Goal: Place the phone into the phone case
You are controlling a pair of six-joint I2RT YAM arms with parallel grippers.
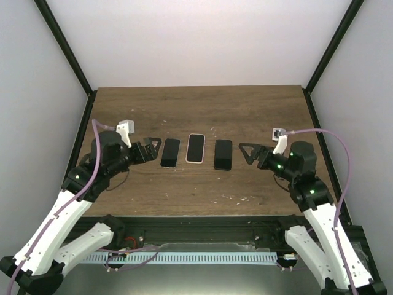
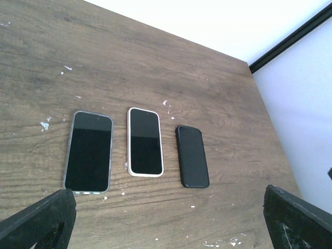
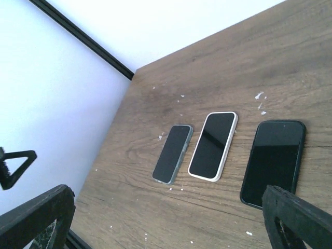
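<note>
Three phone-shaped slabs lie flat in a row mid-table: a dark one with a grey rim, a white-rimmed one and an all-black one. I cannot tell which is an empty case. My left gripper is open and empty just left of the row. My right gripper is open and empty just right of it. The left wrist view shows the grey-rimmed, white-rimmed and black slabs ahead of the left gripper. The right wrist view shows them ahead of the right gripper.
The wooden table carries small white flecks and is enclosed by white walls with black corner posts. The left gripper's fingertip shows at the far left of the right wrist view.
</note>
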